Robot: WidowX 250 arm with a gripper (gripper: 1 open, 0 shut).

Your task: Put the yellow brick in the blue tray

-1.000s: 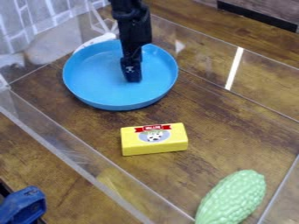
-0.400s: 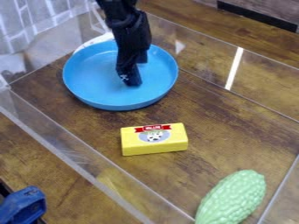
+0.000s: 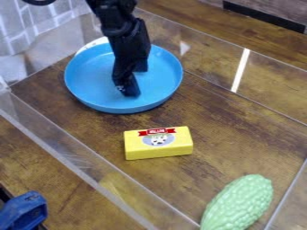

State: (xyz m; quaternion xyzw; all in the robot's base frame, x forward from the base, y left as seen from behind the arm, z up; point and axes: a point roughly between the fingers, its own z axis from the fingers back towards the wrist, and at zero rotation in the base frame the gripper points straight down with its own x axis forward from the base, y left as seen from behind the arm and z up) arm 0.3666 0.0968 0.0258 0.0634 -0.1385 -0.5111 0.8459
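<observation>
- My black robot gripper [image 3: 129, 84], jaws spread wide, hangs over the round bright-blue plastic tray [image 3: 90, 96].
- The small yellow rectangular brick [image 3: 159, 144] lies outside it on the brown wooden tabletop [image 3: 228, 121].
- I should centre above the brick, align, then descend straight.

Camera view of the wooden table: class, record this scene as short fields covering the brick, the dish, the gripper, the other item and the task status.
Brick: small yellow rectangular block, red banner on top, lying on the wooden table
Dish: large round bright-blue plastic tray
Gripper: black robot gripper, over the tray, away from the brick
Other item: pale green bumpy oval object
Task status: brick not yet in tray
</observation>
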